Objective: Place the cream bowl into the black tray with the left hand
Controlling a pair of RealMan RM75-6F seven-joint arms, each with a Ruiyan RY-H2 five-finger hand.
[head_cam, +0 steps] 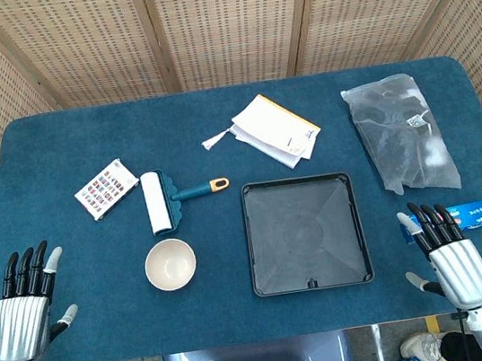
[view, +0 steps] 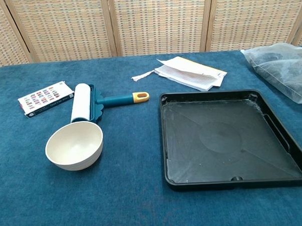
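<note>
One cream bowl [head_cam: 170, 264] sits upright on the table [head_cam: 56, 154], mouth up, right of the left hand [head_cam: 26, 308] and just left of the black tray [head_cam: 304, 233]. Both hands, left and right [head_cam: 452, 256], rest spread, holding nothing; only the head view shows them.

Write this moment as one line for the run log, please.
stage: not started | cream bowl: on table, left of black tray | tray: empty | left hand: open, holds nothing | right hand: open, idle
</note>
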